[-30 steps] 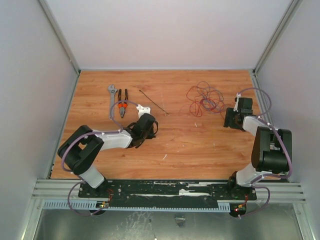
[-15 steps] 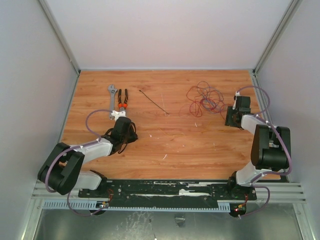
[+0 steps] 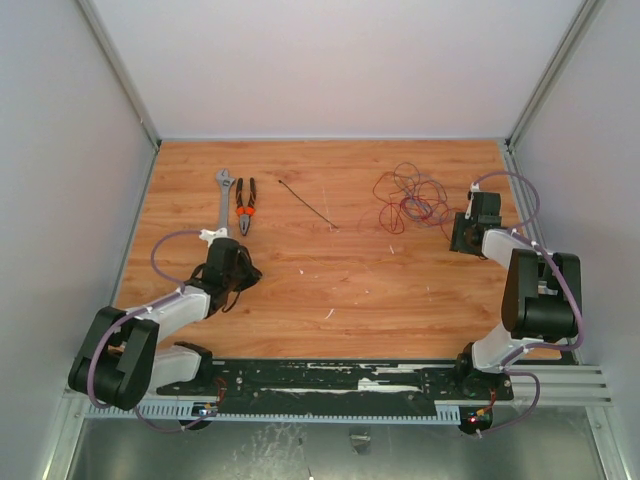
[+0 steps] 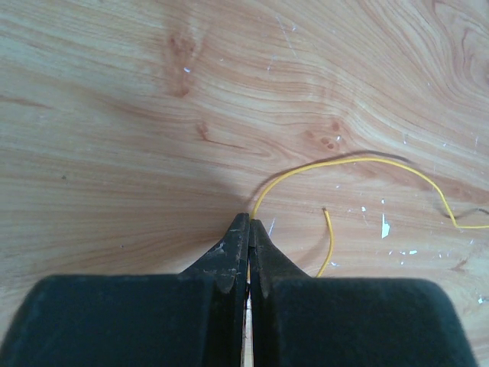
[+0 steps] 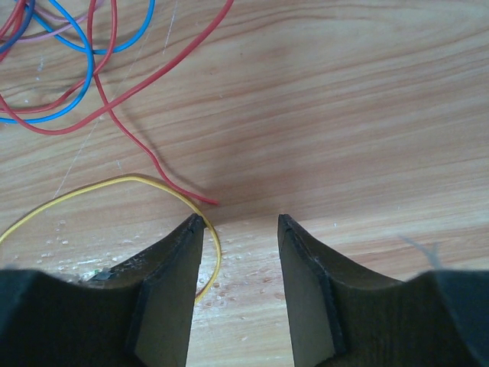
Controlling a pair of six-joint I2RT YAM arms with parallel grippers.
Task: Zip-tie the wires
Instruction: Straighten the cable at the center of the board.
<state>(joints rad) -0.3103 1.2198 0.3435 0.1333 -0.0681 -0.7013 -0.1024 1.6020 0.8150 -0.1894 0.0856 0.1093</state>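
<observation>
Dark zip tie [image 3: 307, 203] is lying diagonally on the tabletop [image 3: 380, 290], beyond and right of my left gripper [image 4: 249, 225], nearer it than the right one. Left jaws are pinching a yellow strand [image 4: 344, 160]; right gripper [image 5: 241, 222] is gaping beside the wires [image 3: 410, 198].

wires [image 3: 410, 200]: loose red-maroon tangle, far right | zip tie [image 3: 308, 205]: dark, straight, lying diagonal, left of wires

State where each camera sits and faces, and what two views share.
Top external: above and behind, looking down on the table; left arm, right arm and the wires show.
Left wrist: on the left arm, facing down past the shut left gripper at a yellow wire.
Right wrist: on the right arm, facing down past the open right gripper at some of the wires.
Shared: top and right wrist both show the wires.
</observation>
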